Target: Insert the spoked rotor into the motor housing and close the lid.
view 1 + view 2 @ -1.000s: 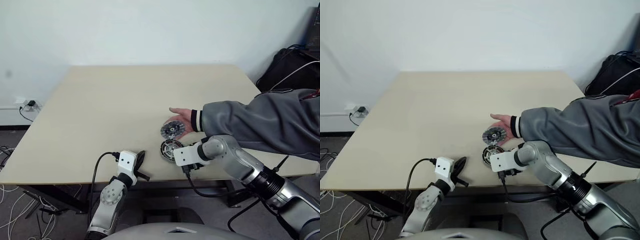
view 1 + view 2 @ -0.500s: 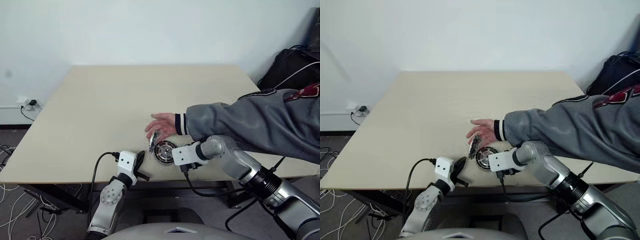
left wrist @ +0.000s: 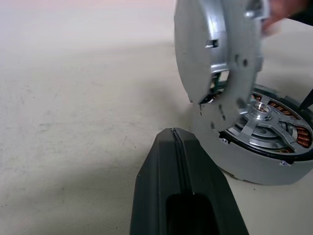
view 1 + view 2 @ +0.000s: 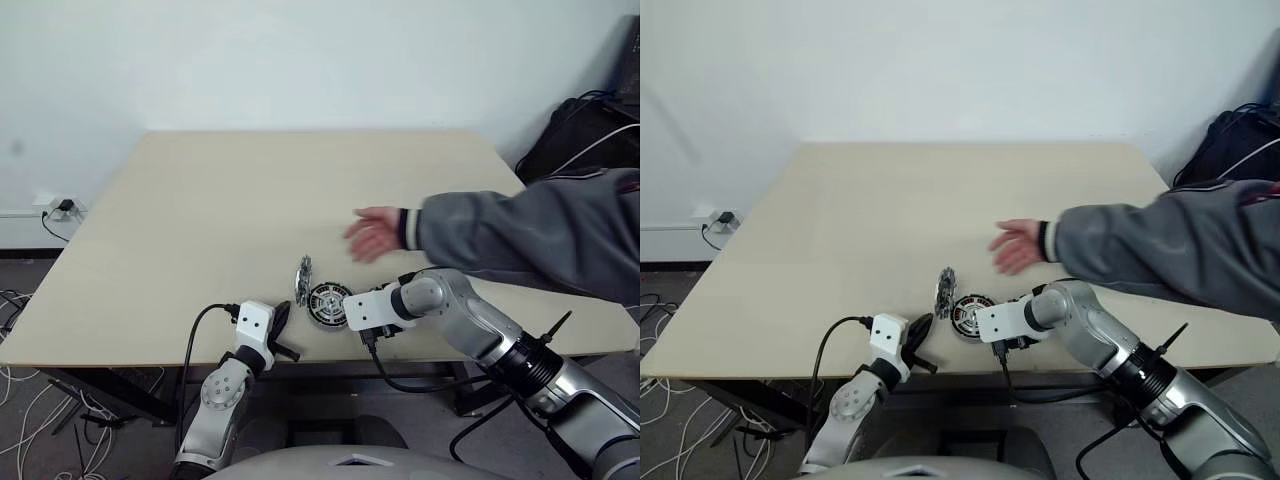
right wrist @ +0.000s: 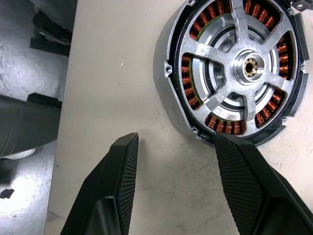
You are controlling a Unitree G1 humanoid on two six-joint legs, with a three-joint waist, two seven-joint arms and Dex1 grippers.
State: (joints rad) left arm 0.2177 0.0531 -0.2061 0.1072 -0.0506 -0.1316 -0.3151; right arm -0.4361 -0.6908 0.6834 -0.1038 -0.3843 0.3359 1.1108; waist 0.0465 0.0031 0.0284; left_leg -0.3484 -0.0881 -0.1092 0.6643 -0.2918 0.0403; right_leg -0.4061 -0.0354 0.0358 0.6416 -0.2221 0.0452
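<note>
The motor housing point(image 4: 327, 303) lies flat near the table's front edge, with copper windings point(image 5: 217, 122) inside its dark rim. The silver spoked rotor point(image 5: 249, 66) sits in its centre. The silver-grey lid point(image 4: 302, 280) stands on edge against the housing's left side, looming over it in the left wrist view point(image 3: 215, 54). My left gripper point(image 4: 281, 318) is shut and empty, its tips point(image 3: 172, 132) pointing at the lid and housing from a short way off. My right gripper point(image 5: 176, 142) is open, pointing down beside the housing; one finger point(image 5: 234, 161) lies at the rim.
A person's hand point(image 4: 375, 233) with a grey sleeve point(image 4: 520, 235) hovers over the table behind the housing. The beige table point(image 4: 220, 200) reaches far back and left. A black bag point(image 4: 580, 135) sits beyond the right corner. A wall socket and cables point(image 4: 55, 210) are at floor level, left.
The person's hand carried the lid from behind the housing to its left side, stood it on edge there, let go and drew back to the right. Both my arms kept still.
</note>
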